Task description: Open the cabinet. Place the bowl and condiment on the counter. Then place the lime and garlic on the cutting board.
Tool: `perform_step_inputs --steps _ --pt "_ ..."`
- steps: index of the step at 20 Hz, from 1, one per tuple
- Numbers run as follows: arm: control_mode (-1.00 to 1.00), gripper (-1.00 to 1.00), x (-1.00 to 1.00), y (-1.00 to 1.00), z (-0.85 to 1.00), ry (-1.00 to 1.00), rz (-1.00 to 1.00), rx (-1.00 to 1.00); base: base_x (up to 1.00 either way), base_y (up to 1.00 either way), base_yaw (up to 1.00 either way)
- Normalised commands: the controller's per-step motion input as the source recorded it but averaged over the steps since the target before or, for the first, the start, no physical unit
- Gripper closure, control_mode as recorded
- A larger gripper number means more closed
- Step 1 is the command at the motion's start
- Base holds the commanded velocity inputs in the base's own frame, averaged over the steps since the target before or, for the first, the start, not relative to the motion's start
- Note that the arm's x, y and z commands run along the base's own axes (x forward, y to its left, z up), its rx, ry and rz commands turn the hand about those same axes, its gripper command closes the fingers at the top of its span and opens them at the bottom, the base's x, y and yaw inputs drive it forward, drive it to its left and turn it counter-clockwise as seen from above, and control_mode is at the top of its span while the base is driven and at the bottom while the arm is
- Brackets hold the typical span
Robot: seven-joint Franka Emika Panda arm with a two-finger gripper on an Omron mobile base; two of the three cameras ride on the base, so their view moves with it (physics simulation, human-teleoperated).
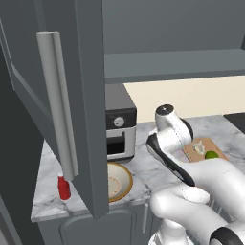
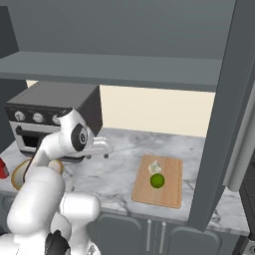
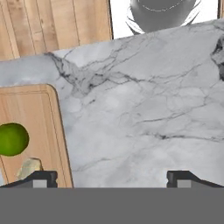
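**A:** What is lying closest to the robot?

**B:** The gripper (image 3: 112, 177) is hanging over bare counter (image 3: 144, 109), its two dark fingertips (image 3: 41, 178) standing wide apart and holding nothing. The counter is smooth white-grey marble with dark veins and a thick slab edge.

**A:** And beside it?

**B:** The cutting board (image 2: 159, 182) is lying flat on the marble, light brown wood with rounded corners and a shallow groove near its rim. The lime (image 2: 157, 181), round and bright green, is sitting on it, and the garlic (image 2: 155, 167), a pale lumpy bulb, is resting just beside the lime, also on the board.

**A:** What is standing around the arm?

**B:** To the arm's left, the bowl (image 1: 119, 181), shallow and beige with a brownish rim, is sitting on the counter near its front edge. The condiment (image 1: 63, 187), a small red bottle, is standing farther left. The cabinet (image 1: 72, 95) door is hanging open in front of them, partly hiding both in the left base view; it is dark grey with a long grey bar handle (image 1: 56, 103).

**A:** And farther back?

**B:** A boxy dark toaster oven (image 2: 52, 117) with round knobs is standing against the cream wall (image 2: 154, 109).
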Motion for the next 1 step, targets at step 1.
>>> perform_step_inputs --steps 1 --pt "-1.00 -1.00 0.00 0.00 0.00 0.00 0.00 0.00 0.00 0.00 0.00"
